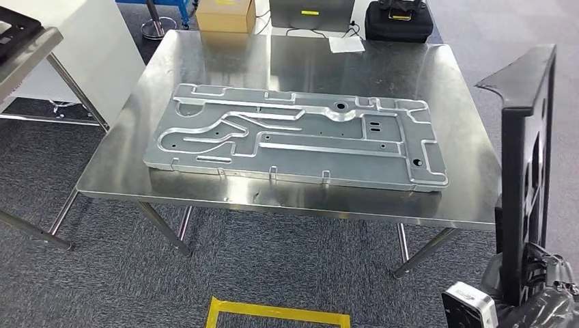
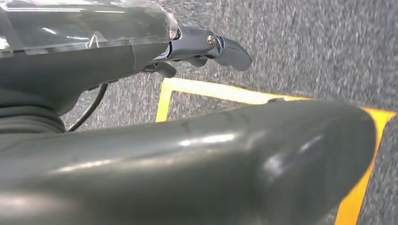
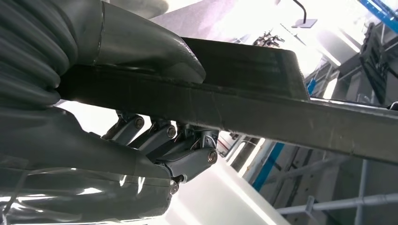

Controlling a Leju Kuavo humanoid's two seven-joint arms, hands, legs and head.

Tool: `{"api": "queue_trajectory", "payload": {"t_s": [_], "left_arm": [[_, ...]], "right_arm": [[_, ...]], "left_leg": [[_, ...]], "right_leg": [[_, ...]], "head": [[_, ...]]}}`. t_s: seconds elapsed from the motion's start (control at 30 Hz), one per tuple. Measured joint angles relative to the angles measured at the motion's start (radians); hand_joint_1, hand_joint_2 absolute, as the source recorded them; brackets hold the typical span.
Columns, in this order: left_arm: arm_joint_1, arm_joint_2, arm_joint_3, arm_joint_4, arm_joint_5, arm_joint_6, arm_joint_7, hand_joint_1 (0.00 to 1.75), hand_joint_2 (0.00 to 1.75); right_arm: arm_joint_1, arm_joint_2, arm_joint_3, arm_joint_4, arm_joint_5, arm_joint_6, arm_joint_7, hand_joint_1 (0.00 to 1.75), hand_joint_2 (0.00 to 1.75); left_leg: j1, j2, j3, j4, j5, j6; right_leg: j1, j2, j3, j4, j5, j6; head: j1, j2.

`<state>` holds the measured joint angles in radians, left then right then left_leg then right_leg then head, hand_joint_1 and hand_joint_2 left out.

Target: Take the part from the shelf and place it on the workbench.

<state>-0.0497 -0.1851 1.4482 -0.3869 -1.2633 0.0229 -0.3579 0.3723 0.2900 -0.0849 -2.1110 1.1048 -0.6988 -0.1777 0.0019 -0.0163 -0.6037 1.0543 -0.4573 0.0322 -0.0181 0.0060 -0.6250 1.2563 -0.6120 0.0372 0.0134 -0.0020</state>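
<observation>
The part is a flat black panel with cut-outs, standing upright on edge at the right of the head view. My right hand grips its lower end. The right wrist view shows the thumb pressed on one face of the black panel and the fingers curled against the other. The workbench is a steel table straight ahead. A large silver stamped sheet lies across its middle. My left hand hangs over the carpet, holding nothing, its fingers apart from the thumb.
At the table's far edge sit a cardboard box, a black case and a sheet of paper. A white cabinet and another table stand at the left. A yellow tape square marks the floor before me.
</observation>
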Motion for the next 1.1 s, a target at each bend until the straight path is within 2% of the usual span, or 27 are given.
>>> {"api": "queue_trajectory", "payload": {"t_s": [0.03,0.07,0.1,0.13,0.23,0.3,0.33,0.4,0.43,0.47,0.5,0.57,0.6,0.63,0.7,0.77,0.8,0.83,0.9,0.93,0.97,1.0,1.07,1.1], "left_arm": [[0.0,0.0,0.0,0.003,-0.001,0.0,0.0,0.0,0.0],[0.0,0.0,0.0,0.005,-0.001,-0.001,-0.001,0.0,0.0],[-0.001,0.001,0.0,0.006,-0.001,-0.001,-0.002,0.0,0.0],[-0.003,0.001,0.0,0.008,-0.001,-0.001,-0.003,0.0,0.0],[-0.006,0.003,0.0,0.011,0.0,-0.002,-0.005,0.0,0.0],[-0.007,0.004,0.0,0.013,-0.001,-0.001,-0.005,0.0,0.0],[-0.007,0.004,0.0,0.015,-0.001,-0.001,-0.005,0.0,0.0],[-0.007,0.005,0.0,0.018,-0.001,-0.001,-0.005,0.0,0.0],[-0.006,0.006,0.0,0.019,-0.002,-0.001,-0.004,0.0,0.0],[-0.005,0.006,0.0,0.02,-0.002,0.0,-0.004,0.0,0.0],[-0.004,0.007,0.0,0.021,-0.002,0.0,-0.003,0.0,0.0],[-0.003,0.009,0.0,0.021,-0.003,0.002,-0.002,0.0,0.0],[-0.003,0.012,0.0,0.022,-0.006,0.004,-0.001,0.0,0.0],[-0.003,0.014,0.0,0.022,-0.009,0.007,0.001,0.0,0.0],[-0.004,0.017,-0.001,0.022,-0.017,0.014,0.005,0.0,0.0],[-0.004,0.02,-0.006,0.023,-0.025,0.018,0.007,0.0,0.0],[-0.005,0.022,-0.009,0.023,-0.03,0.019,0.006,0.0,0.0],[-0.007,0.024,-0.012,0.025,-0.035,0.018,0.006,0.0,0.0],[-0.012,0.028,-0.017,0.028,-0.043,0.018,0.004,0.0,0.0],[-0.013,0.029,-0.02,0.031,-0.048,0.018,0.004,0.0,0.0],[-0.014,0.031,-0.024,0.034,-0.052,0.018,0.003,0.0,0.0],[-0.015,0.033,-0.029,0.039,-0.056,0.018,0.003,0.0,0.0],[-0.016,0.037,-0.039,0.047,-0.064,0.018,0.002,0.0,0.0],[-0.018,0.041,-0.043,0.05,-0.068,0.018,0.001,0.0,0.0]], "right_arm": [[-0.007,-0.005,0.001,0.005,0.009,0.0,0.006,1.75,1.75],[-0.014,-0.01,0.002,0.01,0.016,0.001,0.011,1.75,1.75],[-0.021,-0.014,0.003,0.014,0.021,0.002,0.018,1.75,1.75],[-0.027,-0.019,0.004,0.018,0.025,0.003,0.024,1.75,1.75],[-0.036,-0.027,0.016,0.03,0.034,0.007,0.039,1.75,1.75],[-0.038,-0.029,0.023,0.036,0.039,0.008,0.046,1.75,1.75],[-0.039,-0.029,0.026,0.04,0.041,0.009,0.049,1.75,1.75],[-0.042,-0.03,0.028,0.048,0.042,0.01,0.055,1.75,1.75],[-0.042,-0.031,0.028,0.053,0.041,0.012,0.058,1.75,1.75],[-0.042,-0.033,0.028,0.057,0.037,0.014,0.063,1.75,1.75],[-0.043,-0.034,0.028,0.06,0.031,0.017,0.067,1.75,1.75],[-0.046,-0.036,0.028,0.067,0.012,0.023,0.072,1.75,1.75],[-0.052,-0.038,0.028,0.071,0.002,0.028,0.074,1.75,1.75],[-0.058,-0.04,0.028,0.074,-0.008,0.033,0.077,1.75,1.75],[-0.076,-0.045,0.027,0.083,-0.021,0.055,0.089,1.75,1.75],[-0.104,-0.054,0.025,0.093,-0.012,0.09,0.111,1.75,1.75],[-0.124,-0.061,0.022,0.099,0.005,0.108,0.125,1.75,1.75],[-0.148,-0.069,0.02,0.106,0.029,0.126,0.139,1.75,1.75],[-0.201,-0.09,0.017,0.13,0.099,0.158,0.168,1.75,1.75],[-0.229,-0.102,0.017,0.146,0.14,0.178,0.181,1.75,1.75],[-0.257,-0.116,0.02,0.166,0.187,0.203,0.194,1.75,1.75],[-0.286,-0.132,0.026,0.189,0.236,0.229,0.206,1.75,1.75],[-0.349,-0.167,0.055,0.24,0.34,0.281,0.229,1.75,1.75],[-0.383,-0.185,0.077,0.266,0.384,0.303,0.242,1.75,1.75]], "left_leg": [[0.001,-0.001,0.012,0.0,-0.009,-0.003],[0.0,-0.002,0.021,0.0,-0.016,-0.007],[-0.001,-0.004,0.027,0.0,-0.023,-0.013],[-0.002,-0.005,0.029,0.0,-0.027,-0.019],[-0.003,-0.004,0.035,-0.008,-0.035,-0.037],[-0.002,0.002,0.024,0.026,-0.054,-0.047],[0.0,0.005,0.0,0.073,-0.074,-0.051],[0.001,0.008,-0.074,0.202,-0.117,-0.055],[0.002,0.008,-0.106,0.247,-0.122,-0.055],[0.002,0.009,-0.122,0.258,-0.107,-0.054],[0.001,0.009,-0.118,0.23,-0.071,-0.051],[-0.002,0.008,-0.079,0.113,0.015,-0.038],[-0.006,0.009,-0.06,0.065,0.04,-0.031],[-0.011,0.009,-0.048,0.035,0.047,-0.025],[-0.018,0.009,-0.04,0.014,0.034,-0.016],[-0.01,0.01,-0.025,-0.011,0.027,-0.011],[-0.005,0.011,-0.014,-0.024,0.026,-0.008],[-0.001,0.011,-0.003,-0.034,0.026,-0.005],[0.0,0.012,0.008,-0.039,0.02,-0.001],[0.0,0.012,0.012,-0.039,0.017,-0.001],[0.001,0.011,0.018,-0.038,0.012,-0.002],[0.002,0.011,0.024,-0.037,0.007,-0.004],[0.006,0.01,0.037,-0.032,-0.005,-0.013],[0.005,0.009,0.04,-0.028,-0.01,-0.019]], "right_leg": [[-0.002,-0.001,0.009,-0.059,0.054,0.0],[-0.001,-0.001,0.021,-0.111,0.092,-0.001],[0.0,-0.001,0.033,-0.155,0.112,-0.006],[0.002,0.0,0.039,-0.179,0.116,-0.013],[0.003,0.002,0.05,-0.2,0.106,-0.036],[0.0,0.0,0.067,-0.212,0.103,-0.049],[0.0,-0.003,0.076,-0.216,0.099,-0.054],[0.002,-0.006,0.09,-0.218,0.088,-0.061],[0.003,-0.006,0.097,-0.218,0.081,-0.062],[0.004,-0.006,0.106,-0.217,0.074,-0.063],[0.005,-0.005,0.118,-0.217,0.066,-0.062],[0.006,-0.004,0.142,-0.218,0.048,-0.059],[0.007,-0.002,0.148,-0.218,0.04,-0.056],[0.007,-0.001,0.149,-0.218,0.036,-0.051],[0.005,0.002,0.146,-0.223,0.033,-0.039],[0.004,0.0,0.151,-0.225,0.026,-0.029],[0.005,-0.001,0.144,-0.205,0.015,-0.025],[0.004,-0.002,0.123,-0.164,-0.003,-0.02],[0.0,-0.002,0.043,-0.039,-0.041,-0.012],[-0.003,-0.003,0.003,0.011,-0.045,-0.008],[-0.006,-0.003,-0.023,0.03,-0.029,-0.003],[-0.009,-0.004,-0.031,0.014,0.006,0.001],[-0.015,-0.004,-0.002,-0.096,0.096,0.006],[-0.015,-0.004,0.015,-0.15,0.124,0.005]], "head": [[0.0,0.0],[0.0,0.0],[0.001,0.0],[0.002,0.0],[0.001,0.0],[-0.003,0.0],[-0.005,0.0],[-0.009,0.0],[-0.009,0.0],[-0.009,0.0],[-0.009,0.0],[-0.007,0.0],[-0.006,0.0],[-0.005,0.0],[-0.005,0.0],[-0.007,0.0],[-0.006,0.0],[-0.005,0.0],[-0.003,0.0],[-0.003,0.0],[-0.003,0.0],[-0.003,0.0],[-0.003,0.0],[-0.002,0.0]]}}
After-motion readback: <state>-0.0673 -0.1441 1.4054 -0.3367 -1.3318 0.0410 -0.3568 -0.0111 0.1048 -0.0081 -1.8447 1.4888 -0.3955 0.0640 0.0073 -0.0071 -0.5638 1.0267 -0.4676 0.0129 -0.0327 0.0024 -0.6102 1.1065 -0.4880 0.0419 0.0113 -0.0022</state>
